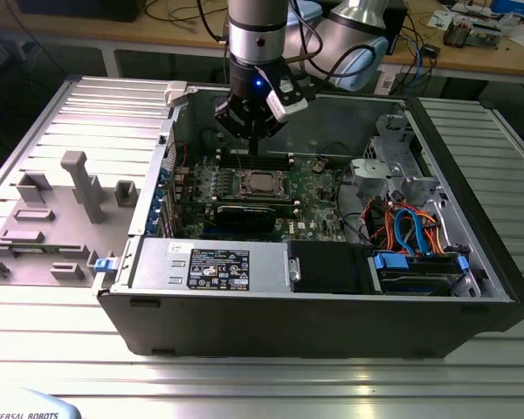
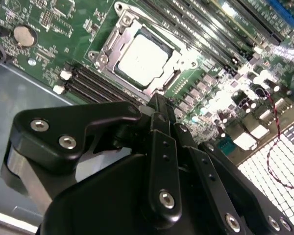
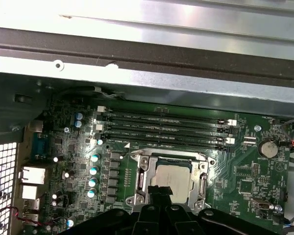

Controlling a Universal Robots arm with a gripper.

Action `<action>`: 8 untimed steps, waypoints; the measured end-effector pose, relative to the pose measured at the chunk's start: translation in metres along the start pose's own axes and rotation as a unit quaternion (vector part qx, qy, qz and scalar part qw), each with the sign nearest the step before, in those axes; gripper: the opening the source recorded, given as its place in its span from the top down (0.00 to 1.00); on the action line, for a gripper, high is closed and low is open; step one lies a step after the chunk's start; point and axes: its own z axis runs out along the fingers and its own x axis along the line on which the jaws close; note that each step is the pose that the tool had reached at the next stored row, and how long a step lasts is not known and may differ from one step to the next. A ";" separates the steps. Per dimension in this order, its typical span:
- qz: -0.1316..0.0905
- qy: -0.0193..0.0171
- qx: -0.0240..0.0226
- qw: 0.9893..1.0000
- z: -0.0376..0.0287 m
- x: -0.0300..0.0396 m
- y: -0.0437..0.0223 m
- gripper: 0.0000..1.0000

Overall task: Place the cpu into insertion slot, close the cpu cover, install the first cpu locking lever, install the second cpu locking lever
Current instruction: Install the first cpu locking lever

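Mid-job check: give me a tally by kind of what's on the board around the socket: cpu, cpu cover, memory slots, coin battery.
cpu: 1
cpu cover: 1
long black memory slots: 8
coin battery: 1
Total: 11

A robotics lab or electronics workshop. An open computer case (image 1: 288, 323) lies on a ribbed metal surface (image 1: 244, 380) (grey jig blocks (image 1: 80, 183) stand at the exterior view's left). Behind it a wooden surface (image 1: 498, 59) carries tangled cables (image 1: 179, 16) and small electronic parts (image 1: 467, 30); an industrial robot arm (image 1: 258, 35) hangs over the case.
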 end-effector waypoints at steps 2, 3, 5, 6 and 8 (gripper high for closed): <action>0.000 0.000 0.000 1.000 -0.0001 0.0003 0.0000 0.89; 0.000 0.000 0.000 1.000 -0.0001 0.0005 0.0000 0.89; 0.000 0.000 0.000 1.000 -0.0001 0.0005 0.0000 0.89; 0.000 0.000 0.000 1.000 -0.0001 0.0005 0.0000 0.89; 0.000 0.000 0.000 1.000 -0.0001 0.0005 0.0000 0.89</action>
